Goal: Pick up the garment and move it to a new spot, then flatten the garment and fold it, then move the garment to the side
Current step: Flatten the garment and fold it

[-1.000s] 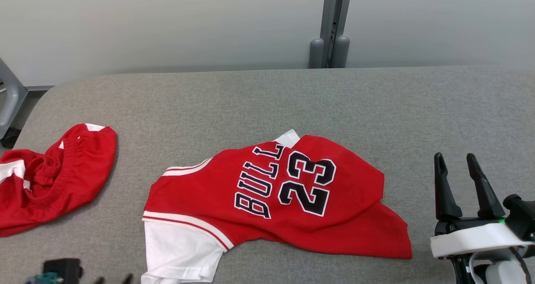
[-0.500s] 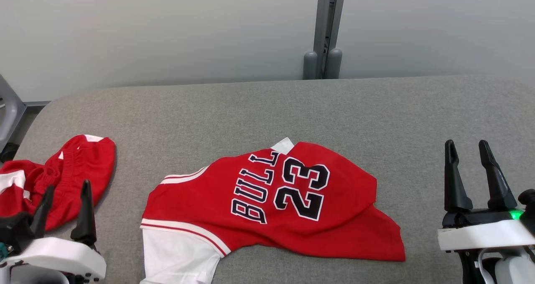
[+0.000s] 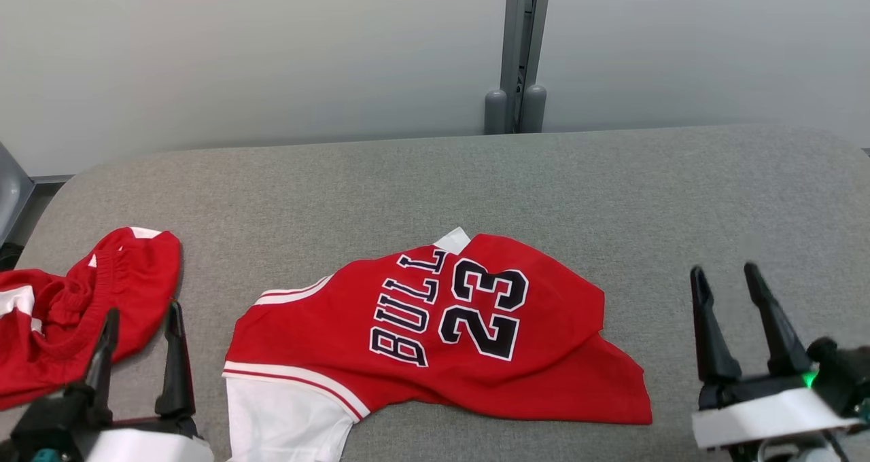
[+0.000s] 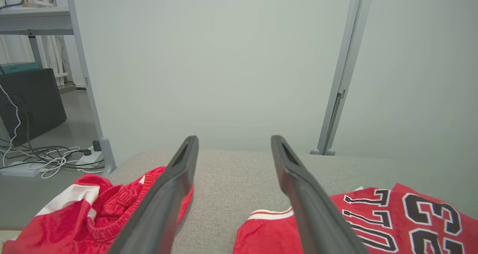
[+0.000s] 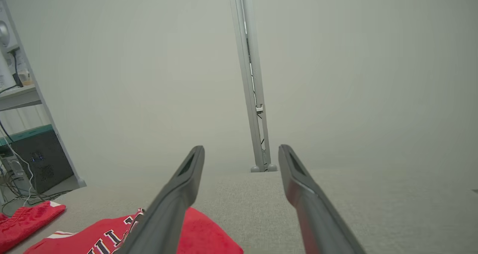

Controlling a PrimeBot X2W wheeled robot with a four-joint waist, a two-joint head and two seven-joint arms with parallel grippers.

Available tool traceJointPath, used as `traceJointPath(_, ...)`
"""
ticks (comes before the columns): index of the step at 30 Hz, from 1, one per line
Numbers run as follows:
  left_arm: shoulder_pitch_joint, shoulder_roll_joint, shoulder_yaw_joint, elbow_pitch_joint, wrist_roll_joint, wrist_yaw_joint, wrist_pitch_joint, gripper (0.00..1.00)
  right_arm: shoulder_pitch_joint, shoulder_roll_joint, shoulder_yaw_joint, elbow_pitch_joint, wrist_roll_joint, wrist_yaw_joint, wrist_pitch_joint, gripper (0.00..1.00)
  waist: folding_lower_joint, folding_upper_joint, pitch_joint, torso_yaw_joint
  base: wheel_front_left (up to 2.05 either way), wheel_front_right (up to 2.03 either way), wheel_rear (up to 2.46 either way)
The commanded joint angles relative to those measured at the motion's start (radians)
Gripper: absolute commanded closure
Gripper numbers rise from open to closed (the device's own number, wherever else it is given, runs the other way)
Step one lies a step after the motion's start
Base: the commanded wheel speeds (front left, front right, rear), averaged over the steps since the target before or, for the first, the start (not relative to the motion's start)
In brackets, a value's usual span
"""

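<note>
The left claw (image 3: 143,307) has risen into the head view since a second ago, when barely its fingertips showed at the bottom of that picture. Both its dark fingers now stand over the near left part of the grey fabric-covered table (image 3: 612,190), spread wide with nothing between them. The whole head picture has also shifted a little, which is the camera's doing; the clothes lie where they lay. The right claw (image 3: 722,268) hovers over the near right part of the table, its fingers just as wide apart and empty, well apart from any cloth.

The red basketball jersey (image 3: 544,353), printed "BULL" and "23" in black, white-edged lettering, lies on the table around the middle of the near edge. It is mostly flat with soft wrinkles and its print is turned sideways. A white section at its near left end runs to the bottom of the picture, and a small white tab pokes out on its far side. It lies between the two claws and touches neither.

A crumpled pair of red shorts (image 3: 61,306) with white trim and a gathered waistband sits at the left edge. In the left wrist view bare table shows between the fingers, with the shorts beside the left finger and the jersey's striped edge beside the right one. Behind the far edge a grey metal post (image 3: 516,41) stands against a pale wall (image 3: 272,54)
</note>
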Motion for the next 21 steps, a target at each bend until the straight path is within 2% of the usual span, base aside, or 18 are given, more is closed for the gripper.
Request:
traceJointPath(1,0.015,-0.016,0.017,0.020,0.023,-0.019,0.000,0.00,0.019,0.002,0.000,0.019,-0.015,0.000,0.000,0.00,0.0000,-0.0001,0.000,0.000,0.00,0.00,0.00)
traceJointPath(6,0.016,-0.075,0.063,0.084,0.078,-0.088,0.000,0.00,0.014,0.011,-0.003,0.045,-0.026,0.000,0.000,0.00,0.0000,-0.0001,0.001,-0.005,0.00,0.00,0.00)
traceJointPath(21,0.008,-0.149,0.146,0.136,0.167,-0.176,0.000,0.00,0.009,0.016,-0.017,0.033,-0.038,0.000,0.000,0.00,0.0000,-0.0001,-0.011,-0.002,0.00,0.00,0.00)
